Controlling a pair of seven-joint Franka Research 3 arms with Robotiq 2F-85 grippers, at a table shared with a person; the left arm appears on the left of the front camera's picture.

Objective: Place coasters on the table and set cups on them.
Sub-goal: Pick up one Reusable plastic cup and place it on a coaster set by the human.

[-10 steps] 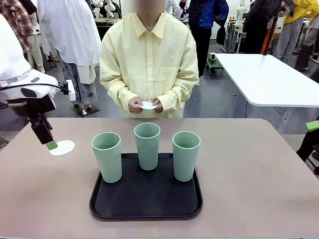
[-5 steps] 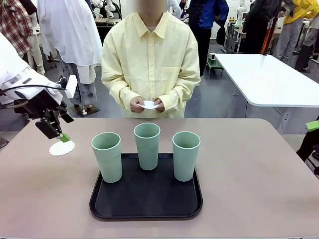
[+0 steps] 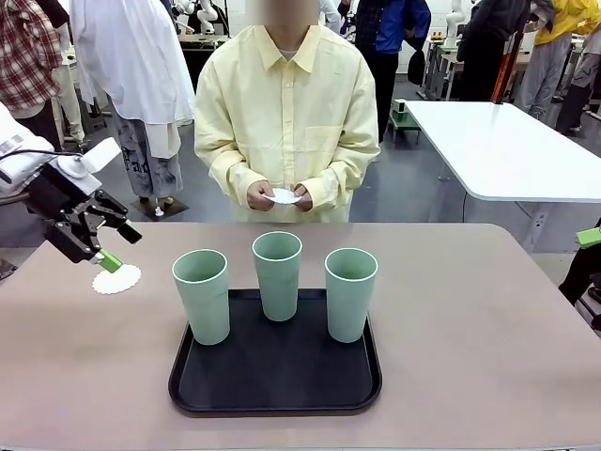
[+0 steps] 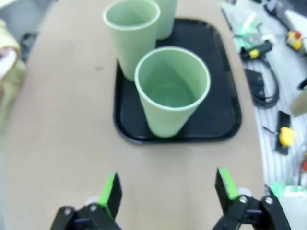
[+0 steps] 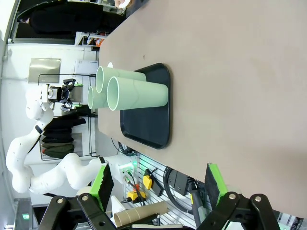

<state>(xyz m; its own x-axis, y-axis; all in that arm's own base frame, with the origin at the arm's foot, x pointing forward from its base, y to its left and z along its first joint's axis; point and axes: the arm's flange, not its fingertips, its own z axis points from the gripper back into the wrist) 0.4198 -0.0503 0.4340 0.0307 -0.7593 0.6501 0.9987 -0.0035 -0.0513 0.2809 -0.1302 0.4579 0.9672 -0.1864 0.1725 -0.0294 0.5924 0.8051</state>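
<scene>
Coaster partly covered by person's hands; far cup cut off.

Black tray, rectangular, rounded corners, raised rim, dead ahead of me. Behind it a person in a pale yellow button shirt stands facing me. Off to my right is a white table with a glossy top and a rounded corner. Background people: a white coat, a plaid shirt at my far left, a blue top, a yellow jacket at far right. In my left wrist view, black cables, a yellow-and-black tool and a small yellow item lie off to the side, blurry. In my right wrist view there is a cardboard tube low down, with a yellow tool just above it.
</scene>
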